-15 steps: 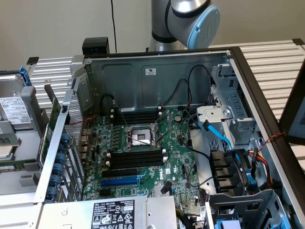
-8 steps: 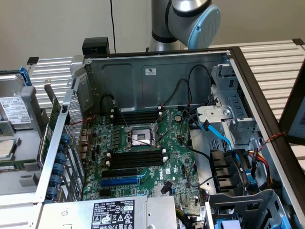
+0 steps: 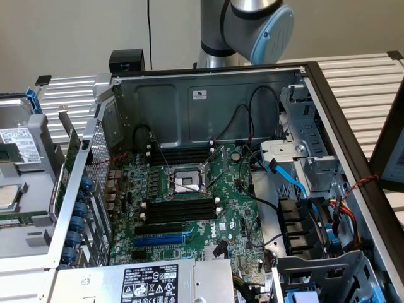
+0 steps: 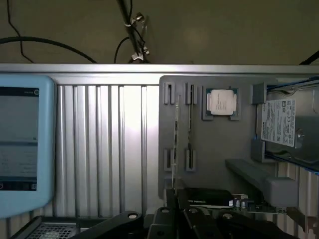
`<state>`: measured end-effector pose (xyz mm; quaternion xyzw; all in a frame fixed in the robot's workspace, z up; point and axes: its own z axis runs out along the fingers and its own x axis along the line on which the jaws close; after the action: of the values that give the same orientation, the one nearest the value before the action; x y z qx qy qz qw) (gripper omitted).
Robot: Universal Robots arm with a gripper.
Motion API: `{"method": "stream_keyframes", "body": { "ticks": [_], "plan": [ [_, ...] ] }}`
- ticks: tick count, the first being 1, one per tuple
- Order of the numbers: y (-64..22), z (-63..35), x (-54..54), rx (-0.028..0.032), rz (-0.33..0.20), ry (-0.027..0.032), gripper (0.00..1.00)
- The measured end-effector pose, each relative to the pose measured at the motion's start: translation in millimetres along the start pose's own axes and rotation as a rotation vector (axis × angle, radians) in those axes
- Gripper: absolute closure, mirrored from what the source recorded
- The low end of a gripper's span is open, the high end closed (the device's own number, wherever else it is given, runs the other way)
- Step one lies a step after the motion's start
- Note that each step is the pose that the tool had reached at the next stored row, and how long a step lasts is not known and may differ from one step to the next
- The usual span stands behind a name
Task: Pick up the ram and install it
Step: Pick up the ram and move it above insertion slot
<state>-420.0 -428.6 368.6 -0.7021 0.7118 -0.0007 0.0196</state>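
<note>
Nearest the wrist camera, the gripper (image 4: pixel 174 200) is seen as dark fingers drawn close together. A long, thin board, seen edge-on, runs straight out from between them. It is taken to be the ram (image 4: pixel 175 144), clamped by its flat faces. Beyond it lies a grey parts tray (image 4: pixel 219 149), where a second stick (image 4: pixel 190 124) stands on edge between its holders. A processor chip (image 4: pixel 222 102) sits in a pocket just beside that stick, and a labelled drive (image 4: pixel 281 129) lies further along.

In the exterior view the arm (image 3: pixel 252 25) is seen rising behind the open computer case (image 3: pixel 189 101). On the motherboard (image 3: pixel 233 208) the black memory slots (image 3: pixel 180 208) with white end clips lie between the processor socket (image 3: pixel 187 182) and the blue expansion slot (image 3: pixel 161 240). All of them look bare, as does the row of slots on the far side of the socket.

The pick-up is therefore judged done, with the ram in the grip and clear of the tray. The installation is judged not yet begun: no stick is seated in any slot, and the ram is held well apart from the board.
</note>
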Motion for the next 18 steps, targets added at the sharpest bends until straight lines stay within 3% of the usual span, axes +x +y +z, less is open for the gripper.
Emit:
{"method": "stream_keyframes", "body": {
  "ticks": [11,14,18],
  "plan": [
    [-48.0,-46.7,8.2,-0.0023,0.000,-0.0031,0.87],
    [-61.9,-52.6,9.0,-0.0028,0.000,-0.0043,0.87],
    [-80.0,-52.7,8.9,-0.0030,-0.001,-0.0049,0.87]
  ]
}}
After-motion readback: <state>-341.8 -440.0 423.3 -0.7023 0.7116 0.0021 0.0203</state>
